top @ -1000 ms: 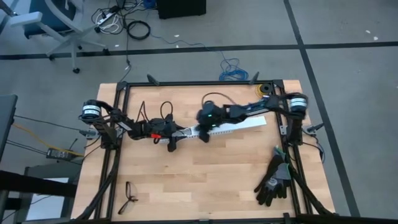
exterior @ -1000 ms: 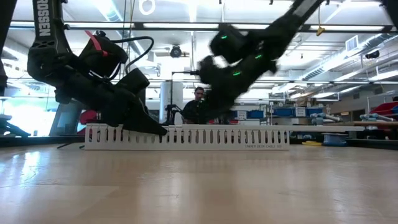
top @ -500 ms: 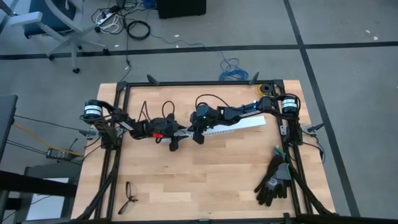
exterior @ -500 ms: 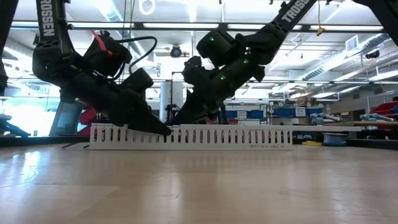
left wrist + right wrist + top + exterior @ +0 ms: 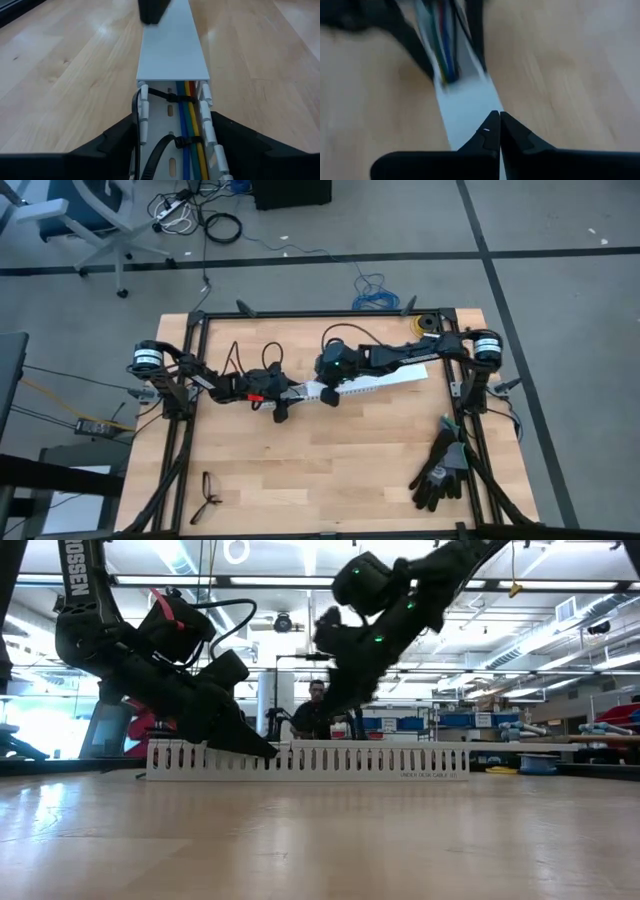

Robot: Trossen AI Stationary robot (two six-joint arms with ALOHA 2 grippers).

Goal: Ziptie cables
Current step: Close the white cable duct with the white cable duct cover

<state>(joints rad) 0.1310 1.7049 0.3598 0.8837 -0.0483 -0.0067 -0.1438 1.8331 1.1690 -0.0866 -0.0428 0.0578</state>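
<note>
Two arms meet mid-table on a pale wood-plank table point(image 5: 330, 470). Left gripper point(image 5: 172, 145) jaws spread, gripping the white slotted channel point(image 5: 300, 757) by its side walls; cables point(image 5: 189, 125) lie inside the channel, black ties across them. Right gripper point(image 5: 499, 131) jaws closed, empty, over the channel lid point(image 5: 170, 45). Black gloves point(image 5: 440, 470) near right edge. Beyond: person point(image 5: 316, 710), workshop shelving, ceiling lights.
</note>
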